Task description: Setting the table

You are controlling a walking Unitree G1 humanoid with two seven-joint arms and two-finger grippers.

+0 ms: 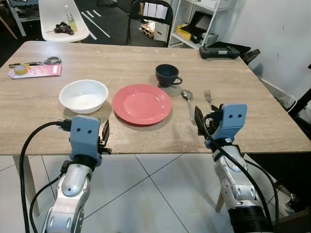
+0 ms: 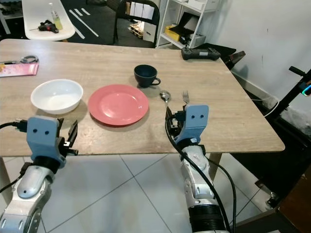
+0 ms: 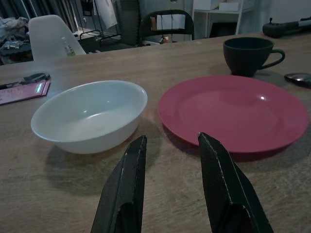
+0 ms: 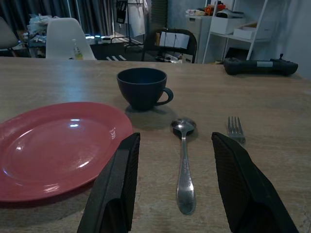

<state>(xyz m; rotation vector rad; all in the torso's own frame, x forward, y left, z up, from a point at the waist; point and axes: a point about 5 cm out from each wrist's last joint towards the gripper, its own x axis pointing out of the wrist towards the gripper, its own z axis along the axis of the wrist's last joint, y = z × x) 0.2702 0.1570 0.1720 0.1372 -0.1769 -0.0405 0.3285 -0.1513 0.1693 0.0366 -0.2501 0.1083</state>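
A pale wood-grain table [image 1: 146, 58] in a workroom with shelving and chairs behind it fills my head cameras, set with a small place setting near the front edge. At the centre I see a red plate [image 1: 142, 104] lying flat; just to its right lies a spoon [image 1: 188, 103], its long axis running from the near edge toward the far side, bowl end pointing away from me, handle toward the robot. A fork [image 1: 208, 98] lies just beside it further right, roughly parallel, tines also pointing away. A dark blue cup [image 1: 167, 75] stands upright behind the plate's far right rim, its handle turned to the right, toward the spoon's bowl. A white bowl [image 1: 83, 95] sits upright just left of the plate, close but apart from it. My right gripper [image 4: 172, 187] hovers low at the table's near edge with its fingers spread apart and holding nothing, the spoon handle lying in line between them in the wrist camera. My left gripper [image 3: 170, 187] is likewise parted and empty at the near edge, aimed at the gap between bowl and plate. A pink packet [image 1: 35, 71] lies at the far left, and a black controller [image 1: 219, 51] at the far right corner.
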